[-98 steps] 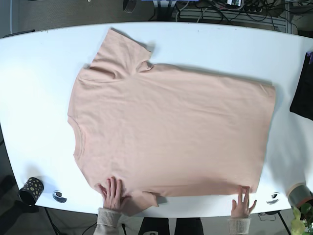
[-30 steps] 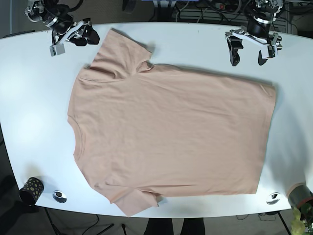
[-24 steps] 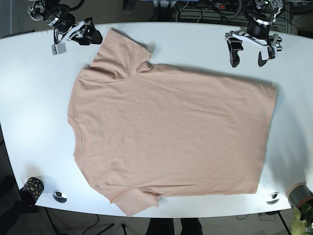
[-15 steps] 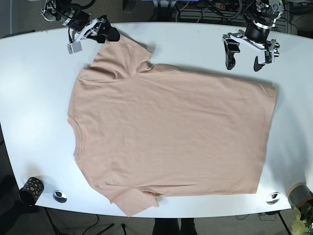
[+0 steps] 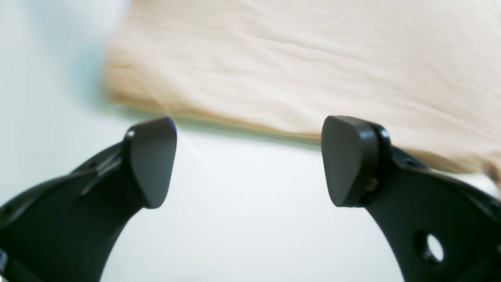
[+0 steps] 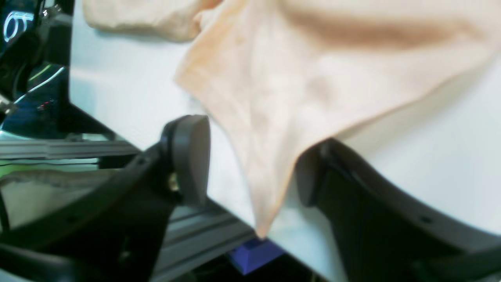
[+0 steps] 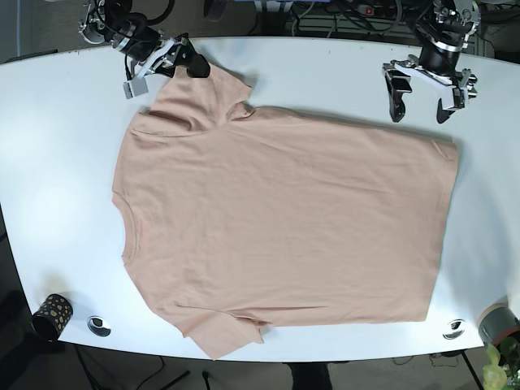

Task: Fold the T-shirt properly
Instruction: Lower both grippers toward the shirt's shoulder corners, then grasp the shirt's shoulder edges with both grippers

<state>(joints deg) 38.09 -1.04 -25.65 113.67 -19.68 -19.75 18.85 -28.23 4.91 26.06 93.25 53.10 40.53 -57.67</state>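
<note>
Left gripper (image 5: 248, 160) hangs wide open in its wrist view, black fingers (image 5: 150, 160) parted over the white table (image 5: 242, 219), the peach T-shirt (image 5: 297, 58) hem just beyond the tips and untouched. Over to the right wrist view: right gripper (image 6: 250, 164) gapes too, a sleeve corner of the T-shirt (image 6: 313, 90) draped between its jaws at the table (image 6: 450, 164) edge, not pinched. Base view now: the T-shirt (image 7: 284, 219) lies flat and spread, right gripper (image 7: 166, 63) at its far sleeve, left gripper (image 7: 422, 93) just off its far hem corner. Nearest the T-shirt's close edge, a small shiny oval.
</note>
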